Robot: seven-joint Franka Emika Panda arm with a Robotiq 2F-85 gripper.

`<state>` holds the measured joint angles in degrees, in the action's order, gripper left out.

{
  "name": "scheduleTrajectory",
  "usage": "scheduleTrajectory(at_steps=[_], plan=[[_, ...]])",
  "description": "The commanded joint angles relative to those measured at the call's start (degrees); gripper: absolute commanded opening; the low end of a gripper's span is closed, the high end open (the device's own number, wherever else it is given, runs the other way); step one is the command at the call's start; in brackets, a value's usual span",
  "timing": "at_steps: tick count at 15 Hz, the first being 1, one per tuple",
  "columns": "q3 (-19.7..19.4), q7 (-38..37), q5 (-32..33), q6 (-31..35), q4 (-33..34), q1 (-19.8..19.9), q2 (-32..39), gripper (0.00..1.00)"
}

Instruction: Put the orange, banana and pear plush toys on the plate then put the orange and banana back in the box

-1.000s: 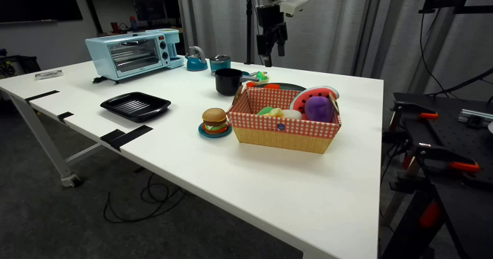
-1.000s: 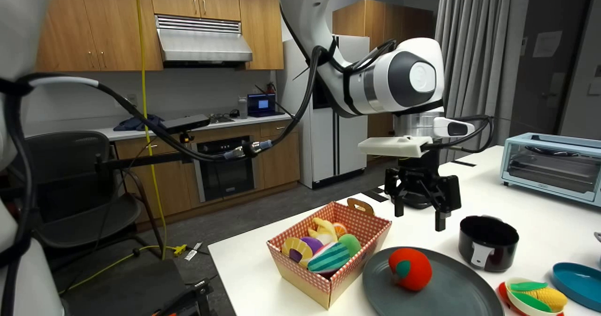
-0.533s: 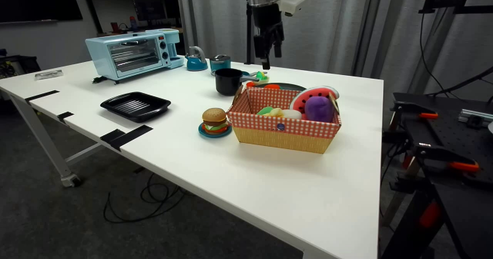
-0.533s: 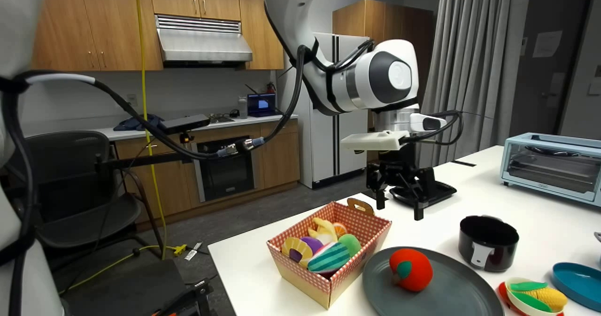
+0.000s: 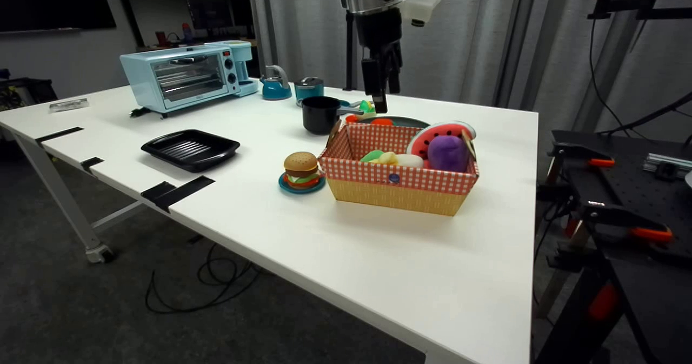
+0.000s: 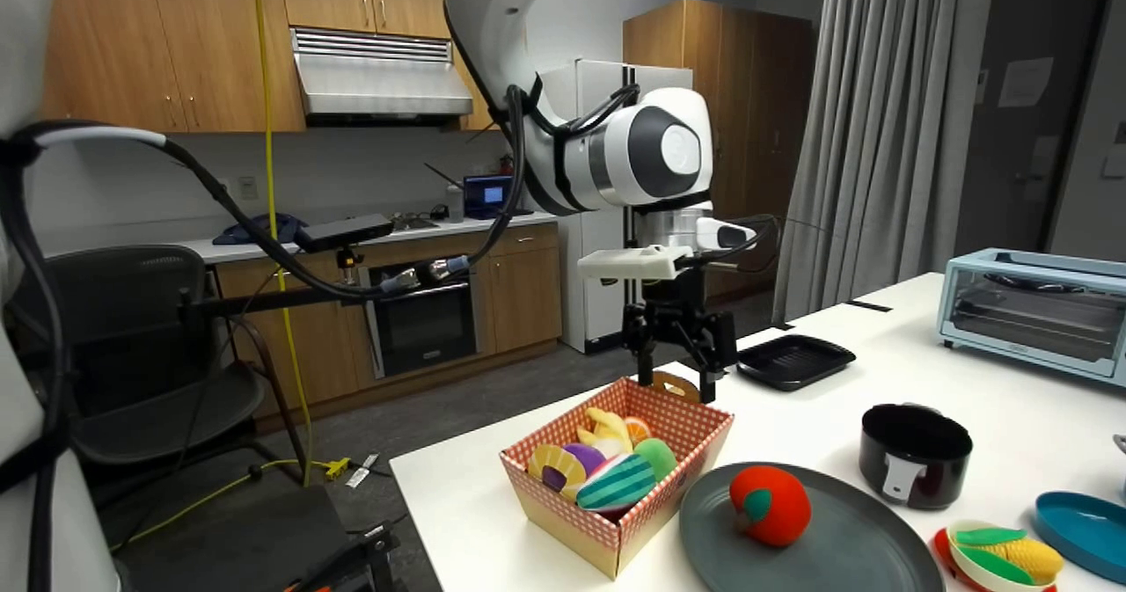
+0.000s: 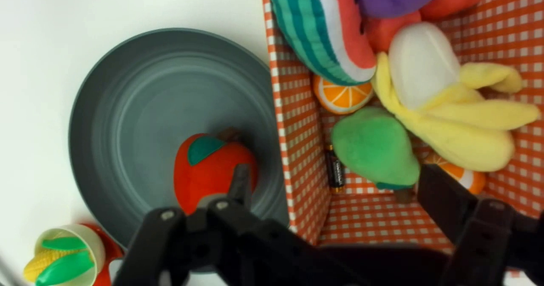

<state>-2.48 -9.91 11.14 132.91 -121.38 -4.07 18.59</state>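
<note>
Look left first, as it stands in an exterior view: there's the tan rectangular box (image 6: 563,516), card by its look, lined in red-and-white check, and in this last second the jaws have swung left, up to its end! Inside, below and left of the jaws, lies the yellow-and-white peeled plush banana (image 6: 610,429); beside it, a small round slice-faced plush orange (image 6: 636,430). The wrist view gives a second orange-coloured plush piece (image 7: 465,176), partly hidden behind the jaws; which one counts, I can't tell. Next comes the green, rounded plush pear (image 6: 657,457), below the jaws, and the wrist view shows it between them. The jaws themselves? Spread wide, gripping nothing! All three fruits are in the box, so I'd call this the approach to a first pick. Lower and right of the jaws, a round red plush (image 6: 771,504) rides on a wide, round grey platter (image 6: 853,530). And past that, right of the jaws and apart from them, the shallow black square plate (image 6: 796,362), glossy, metal or plastic, lies in plain sight; a second ago the jaws blocked part of it.
</note>
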Motion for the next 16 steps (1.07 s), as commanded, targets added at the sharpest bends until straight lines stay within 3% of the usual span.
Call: scheduleTrajectory(at_steps=[1, 8, 13, 16], plan=[[2.21, 4.86, -0.03, 0.24, -5.43, -0.06, -4.35, 1.00], [5.69, 27.99, -1.44, 1.10, -9.71, 2.26, -7.73, 1.00], [5.68, 38.64, -1.66, 1.80, -7.63, 3.72, -5.94, 1.00], [6.15, 40.76, -2.82, 1.98, -6.66, 3.89, -4.58, 1.00]])
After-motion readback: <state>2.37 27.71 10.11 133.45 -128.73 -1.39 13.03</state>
